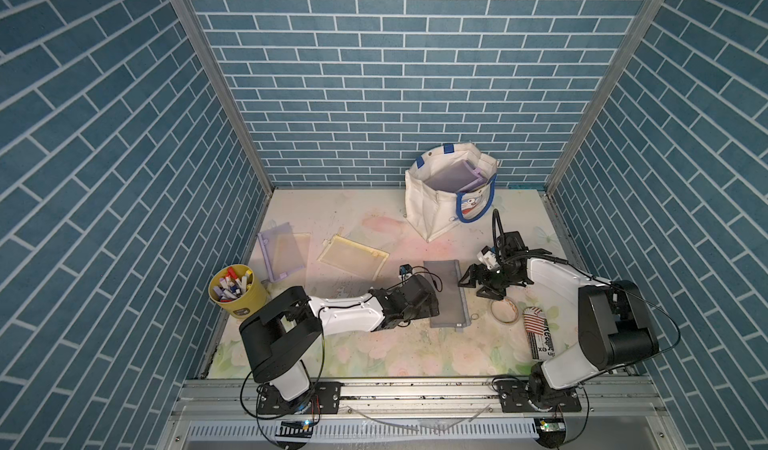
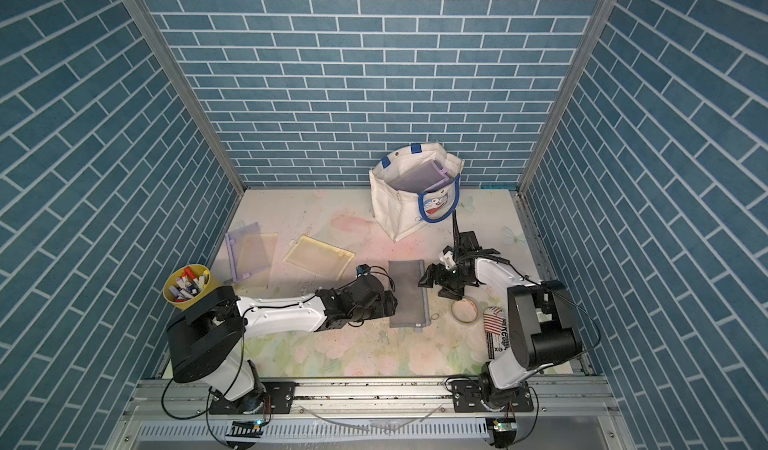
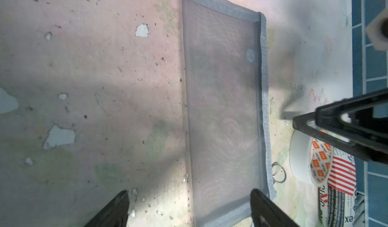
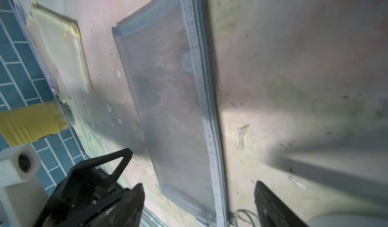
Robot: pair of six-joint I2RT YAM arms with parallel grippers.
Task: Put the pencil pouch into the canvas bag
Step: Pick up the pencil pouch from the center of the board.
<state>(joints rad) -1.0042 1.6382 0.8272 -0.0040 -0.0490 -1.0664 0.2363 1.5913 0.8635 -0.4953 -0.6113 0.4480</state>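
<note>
The grey mesh pencil pouch [image 1: 446,294] lies flat on the table [image 1: 374,344], between the two arms and well apart from the canvas bag [image 1: 432,215]. Its zip edge faces the right arm.

The left gripper [image 3: 189,207] hovers at the pouch's near-left corner with its jaws spread wide and grasping nothing. Whether one finger brushes the mesh is hard to tell in the left wrist view. The right gripper [image 1: 471,286] sits low by the zip edge, also spread and empty.

The bag stands open near the back wall, and a purple pouch [image 1: 451,175] leans inside it.

The tabletop has a faded floral print, speckled with dirt and chipped to white in patches. On it lie:
- a purple pouch [image 1: 282,252] and a yellow pouch [image 1: 353,256] to the left;
- a yellow cup of markers [image 1: 239,292] at the left edge;
- a tape roll [image 1: 503,310] near the right arm.

Blue brick-patterned walls [image 1: 374,73] enclose three sides.
</note>
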